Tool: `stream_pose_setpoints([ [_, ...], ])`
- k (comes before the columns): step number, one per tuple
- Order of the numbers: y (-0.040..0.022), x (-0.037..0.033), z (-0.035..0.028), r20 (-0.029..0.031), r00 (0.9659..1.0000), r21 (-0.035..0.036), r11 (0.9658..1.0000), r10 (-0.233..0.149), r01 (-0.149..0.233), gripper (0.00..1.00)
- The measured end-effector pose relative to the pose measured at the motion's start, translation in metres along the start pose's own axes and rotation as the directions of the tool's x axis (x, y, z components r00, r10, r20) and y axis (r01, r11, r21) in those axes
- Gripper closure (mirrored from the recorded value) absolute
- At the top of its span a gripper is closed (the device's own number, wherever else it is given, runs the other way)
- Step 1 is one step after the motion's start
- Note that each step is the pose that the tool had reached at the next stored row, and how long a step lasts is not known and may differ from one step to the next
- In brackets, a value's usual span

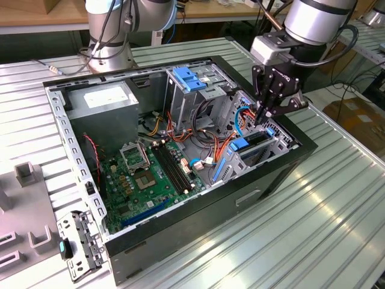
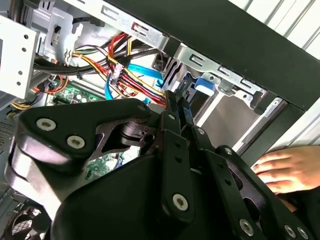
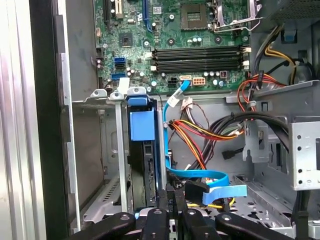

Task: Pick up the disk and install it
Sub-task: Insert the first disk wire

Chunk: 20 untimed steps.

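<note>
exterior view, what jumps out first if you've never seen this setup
An open computer case lies on its side on the slatted table, its green motherboard bared. The gripper reaches down into the drive bay at the exterior view's right, where the disk sits with its blue rail.

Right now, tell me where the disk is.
The disk stands on edge in the drive bay at the case's front corner, at the exterior view's right, directly under the tool, beside the blue data cable.
</note>
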<state>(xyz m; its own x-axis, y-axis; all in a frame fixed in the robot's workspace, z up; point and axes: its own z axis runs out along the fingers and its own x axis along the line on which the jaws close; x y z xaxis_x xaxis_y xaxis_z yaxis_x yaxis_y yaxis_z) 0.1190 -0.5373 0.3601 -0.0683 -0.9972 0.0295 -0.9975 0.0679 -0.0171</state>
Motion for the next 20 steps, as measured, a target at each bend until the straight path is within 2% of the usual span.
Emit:
stream_pose_setpoints([
  [2,0.001,0.0005,0.0007,0.0005,1.0,0.0056,1.0,-0.002,0.002,0.84],
  [5,0.0024,0.0011,0.0024,0.0015,1.0,0.0201,0.9998,-0.008,0.008,0.84],
  [6,0.0029,0.0014,0.0027,0.0017,1.0,0.0218,0.9997,-0.01,0.01,0.84],
  [14,0.0049,0.0064,0.0047,0.0018,0.9999,0.0219,0.9997,-0.011,0.011,0.84],
  [20,0.0062,0.0091,0.0086,0.0018,0.9999,0.0219,0.9997,-0.012,0.012,0.84],
])
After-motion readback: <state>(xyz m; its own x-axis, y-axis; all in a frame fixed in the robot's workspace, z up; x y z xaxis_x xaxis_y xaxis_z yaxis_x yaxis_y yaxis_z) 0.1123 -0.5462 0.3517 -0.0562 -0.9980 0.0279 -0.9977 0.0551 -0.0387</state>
